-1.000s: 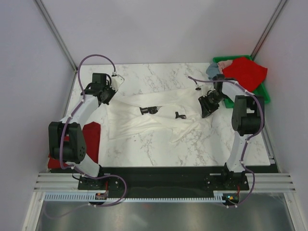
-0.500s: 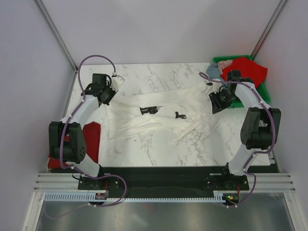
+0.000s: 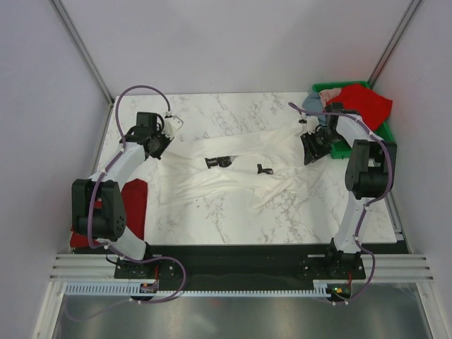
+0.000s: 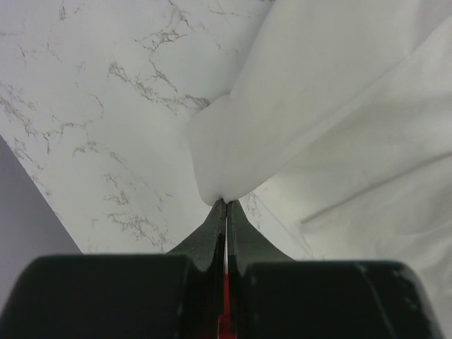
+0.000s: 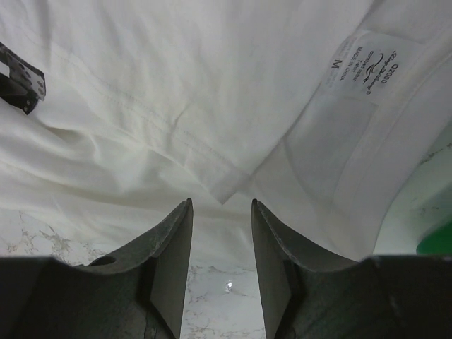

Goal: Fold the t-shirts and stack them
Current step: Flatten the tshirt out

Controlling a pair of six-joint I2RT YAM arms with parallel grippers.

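1. Top view: the white shirt (image 3: 205, 180) lies spread and wrinkled across the middle of the table (image 3: 233, 109). It runs from the left gripper to the right gripper.
2. Left gripper (image 3: 158, 143) sits at the shirt's far-left end. In its wrist view the jaws (image 4: 226, 205) are pressed tight together on a small fold of white cloth. The fold bulges just past the tips, with bare marble to its left.
3. Right gripper (image 3: 311, 148) sits at the shirt's right end, just beside the bin. In its wrist view the jaws (image 5: 221, 205) stand moderately apart with nothing held between them. The fingers (image 5: 173, 240) are over white cloth; we cannot tell whether they touch it.
4. A size label (image 5: 367, 67) marked M shows at the upper right of the right wrist view, on the shirt's inner side.
5. Two black patches of print show on the white shirt near its middle, apart from each other.
6. A red shirt (image 3: 135, 201) lies at the table's left edge, partly hidden by the left arm.
7. The bin (image 3: 386, 138) stands at the far right corner. Another red shirt (image 3: 360, 106) is draped over its rim, and a grey-blue shirt (image 3: 311, 103) sits at its left end.
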